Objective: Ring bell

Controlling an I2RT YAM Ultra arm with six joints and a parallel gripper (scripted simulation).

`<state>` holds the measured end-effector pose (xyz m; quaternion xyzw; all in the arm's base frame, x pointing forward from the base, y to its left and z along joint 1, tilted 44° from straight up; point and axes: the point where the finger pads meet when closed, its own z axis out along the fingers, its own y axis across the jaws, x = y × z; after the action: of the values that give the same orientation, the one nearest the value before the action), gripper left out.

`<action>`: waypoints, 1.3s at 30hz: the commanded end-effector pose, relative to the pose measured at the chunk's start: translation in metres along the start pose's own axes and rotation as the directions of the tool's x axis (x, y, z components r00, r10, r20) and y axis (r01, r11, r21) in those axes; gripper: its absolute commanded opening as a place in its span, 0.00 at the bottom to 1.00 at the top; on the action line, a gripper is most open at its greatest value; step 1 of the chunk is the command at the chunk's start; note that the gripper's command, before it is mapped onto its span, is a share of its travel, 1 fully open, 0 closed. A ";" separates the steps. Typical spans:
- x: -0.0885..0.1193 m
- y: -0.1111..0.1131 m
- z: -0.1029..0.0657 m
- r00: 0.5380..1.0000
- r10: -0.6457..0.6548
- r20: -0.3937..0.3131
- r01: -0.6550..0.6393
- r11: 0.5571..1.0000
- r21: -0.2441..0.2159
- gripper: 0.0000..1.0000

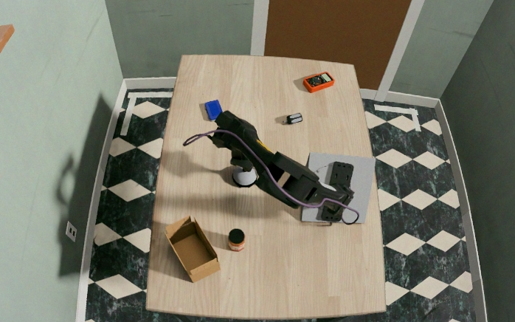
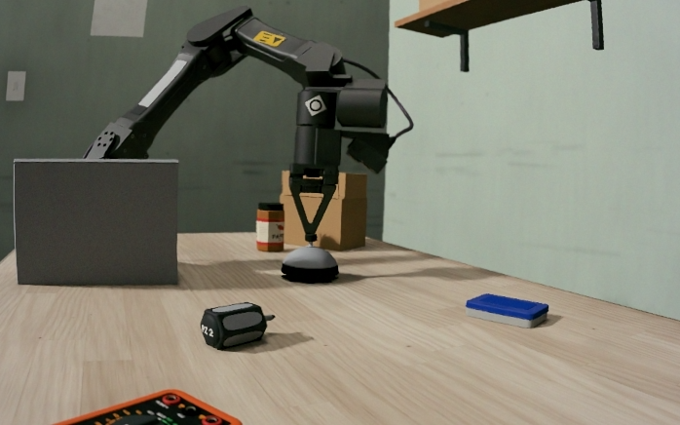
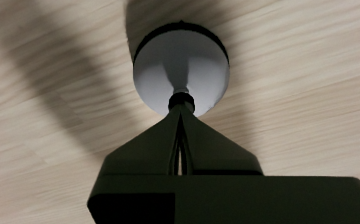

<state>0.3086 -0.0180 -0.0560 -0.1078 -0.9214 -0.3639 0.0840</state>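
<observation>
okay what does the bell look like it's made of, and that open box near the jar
The bell: dome looks like smooth metal with a satin grey sheen, over a matte black base, maybe plastic or rubber. The open box: plain brown cardboard by its look, matte, with thin walls and a raised flap.

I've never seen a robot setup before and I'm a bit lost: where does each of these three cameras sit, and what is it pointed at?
Top: high overhead, looking down on the table; the whole arm shows.
Exterior: low at the table's edge, facing the arm side-on; shut jaws of the gripper over the bell.
Wrist: on the arm, looking down past the jaws.
All three share the bell.
</observation>
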 end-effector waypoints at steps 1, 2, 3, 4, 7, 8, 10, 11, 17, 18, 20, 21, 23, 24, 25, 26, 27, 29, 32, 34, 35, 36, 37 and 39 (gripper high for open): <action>-0.004 -0.003 0.000 1.000 0.011 0.022 -0.011 1.000 -0.012 0.00; -0.004 -0.003 0.000 1.000 0.011 0.022 -0.011 1.000 -0.012 0.00; -0.004 -0.003 0.000 1.000 0.011 0.022 -0.011 1.000 -0.012 0.00; -0.004 -0.003 0.000 1.000 0.011 0.022 -0.011 1.000 -0.012 0.00; -0.004 -0.003 0.000 1.000 0.011 0.022 -0.011 1.000 -0.012 0.00; -0.004 -0.003 0.000 1.000 0.011 0.022 -0.011 1.000 -0.012 0.00; -0.004 -0.003 0.000 1.000 0.011 0.022 -0.011 1.000 -0.012 0.00; -0.004 -0.003 0.000 1.000 0.011 0.022 -0.011 1.000 -0.012 0.00; -0.004 -0.003 0.000 1.000 0.011 0.022 -0.011 1.000 -0.012 0.00; -0.004 -0.003 0.000 1.000 0.011 0.022 -0.011 1.000 -0.012 0.00; -0.004 -0.003 0.000 1.000 0.011 0.022 -0.011 1.000 -0.012 0.00; -0.003 -0.003 0.001 1.000 0.012 0.020 -0.012 1.000 -0.012 0.00; 0.001 -0.003 0.008 1.000 0.017 0.001 -0.017 1.000 -0.015 0.00; 0.002 -0.002 0.010 1.000 0.014 -0.002 -0.014 1.000 -0.013 0.00; 0.002 -0.002 0.010 1.000 0.014 -0.002 -0.014 1.000 -0.013 0.00; 0.002 -0.002 0.010 1.000 0.014 -0.002 -0.014 1.000 -0.013 0.00; -0.004 -0.002 0.007 1.000 0.007 0.011 -0.007 1.000 -0.010 0.00; -0.001 -0.003 0.009 1.000 0.014 0.006 -0.014 1.000 -0.013 0.00; -0.001 -0.003 0.009 1.000 0.014 0.006 -0.014 1.000 -0.013 0.00; -0.001 -0.003 0.009 1.000 0.014 0.006 -0.014 1.000 -0.013 0.00; -0.001 -0.003 0.009 1.000 0.014 0.006 -0.014 1.000 -0.013 0.00; -0.001 -0.003 0.009 1.000 0.014 0.006 -0.014 1.000 -0.013 0.00; -0.001 -0.003 0.009 1.000 0.014 0.006 -0.014 1.000 -0.013 0.00; -0.001 -0.003 0.009 1.000 0.014 0.006 -0.014 1.000 -0.013 0.00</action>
<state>0.3087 -0.0162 -0.0579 -0.1087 -0.9215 -0.3636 0.0828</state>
